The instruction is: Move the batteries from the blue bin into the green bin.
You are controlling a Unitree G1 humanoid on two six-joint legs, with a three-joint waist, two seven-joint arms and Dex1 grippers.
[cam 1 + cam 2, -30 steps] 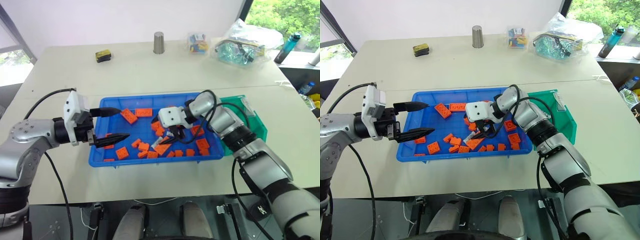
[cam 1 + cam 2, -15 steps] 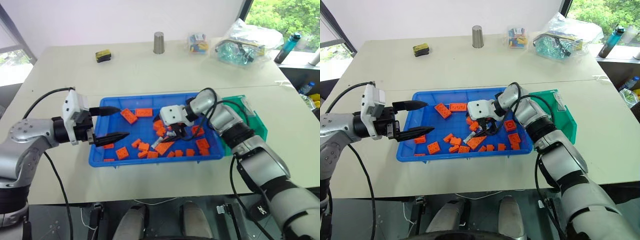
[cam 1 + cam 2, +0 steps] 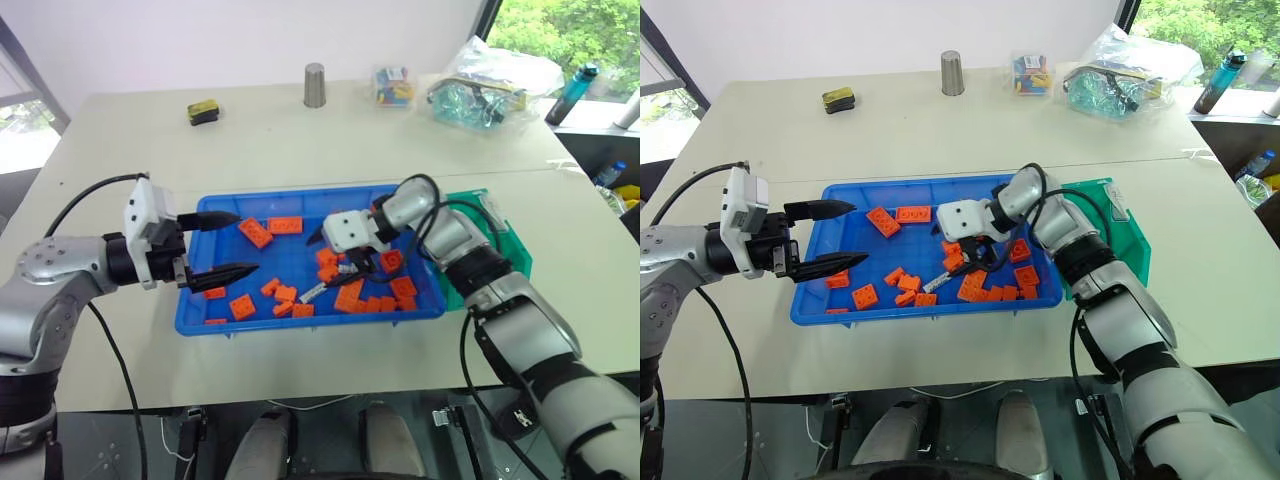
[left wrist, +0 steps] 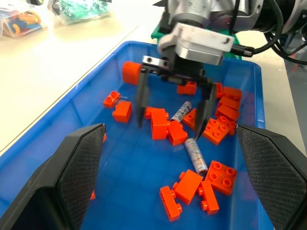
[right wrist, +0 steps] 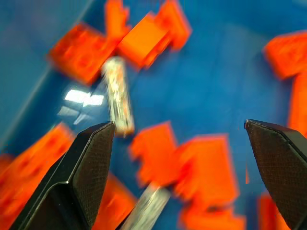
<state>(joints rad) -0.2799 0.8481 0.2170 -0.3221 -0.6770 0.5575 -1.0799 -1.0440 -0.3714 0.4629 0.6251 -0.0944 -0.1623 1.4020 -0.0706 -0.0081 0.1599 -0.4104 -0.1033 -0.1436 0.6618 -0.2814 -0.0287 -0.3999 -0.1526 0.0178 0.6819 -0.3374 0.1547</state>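
- Your right gripper [image 4: 175, 105] hangs over the middle of the blue bin [image 3: 190, 305] with its two fingers spread wide and nothing between them, pointing down into the pile, which looks like the setup for a pick.
- Two batteries show among the orange bricks [image 3: 268, 231]: one battery [image 4: 182, 110] lies between the open fingers, partly hemmed in by bricks; the other battery [image 4: 195, 155] lies on bare blue floor just beside them.
- The hemmed-in one probably needs a careful descent, since a fingertip could land on a brick instead.
- Your left gripper [image 3: 228, 244] is parked over the bin's left end, fingers apart and empty, well clear of the right arm's working space.
- The green bin [image 3: 512, 245] sits touching the blue bin's right end, a short carry away.
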